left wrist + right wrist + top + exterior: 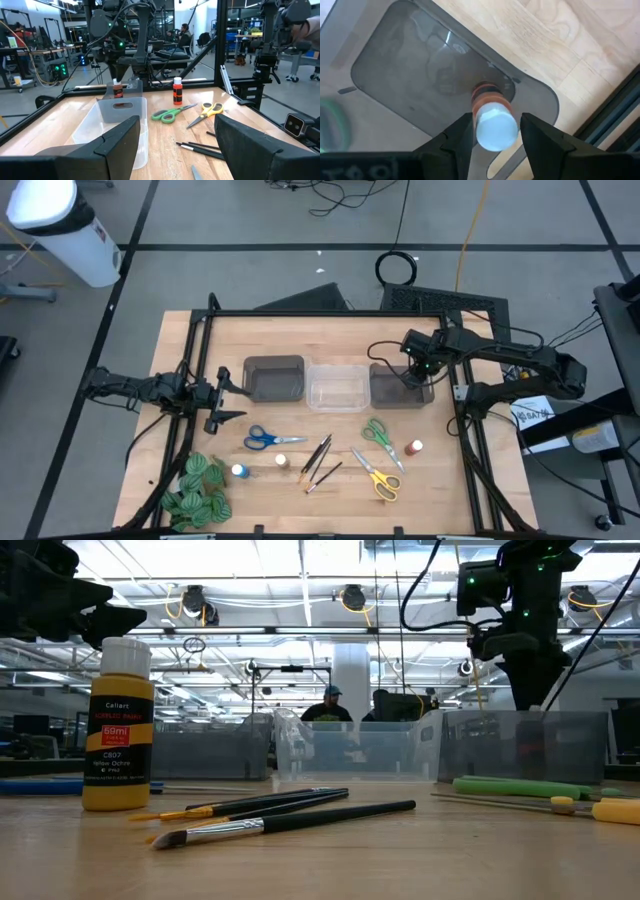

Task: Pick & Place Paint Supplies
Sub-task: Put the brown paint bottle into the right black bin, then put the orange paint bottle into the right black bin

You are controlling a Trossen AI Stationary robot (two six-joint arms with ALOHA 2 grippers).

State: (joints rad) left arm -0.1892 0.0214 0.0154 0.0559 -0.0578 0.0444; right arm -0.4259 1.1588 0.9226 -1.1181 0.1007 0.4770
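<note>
My right gripper (413, 372) points down into the right-hand grey bin (400, 392). Its fingers stand open on either side of the white cap of a red-brown paint bottle (494, 128), which stands inside that bin (117, 90). On the table lie blue scissors (262, 439), green scissors (380, 434), yellow scissors (378, 478) and dark paintbrushes (318, 461). Three more bottles stand there: a white-capped one (415, 448), a blue one (239, 471) and an ochre one (120, 725). My left gripper (232, 392) waits open at the table's left. My right gripper comes at the bottle from above, a finger on each side of its white cap (485, 131). A thin gap shows at one finger (532, 137). The other finger's edge meets the cap in the picture. Whether it touches, I cannot tell.
A clear bin (337, 386) and a second grey bin (275, 378) stand in a row left of the right-hand one. A green striped leafy bunch (195, 490) lies at the near left corner. A black frame (330, 313) runs round the table.
</note>
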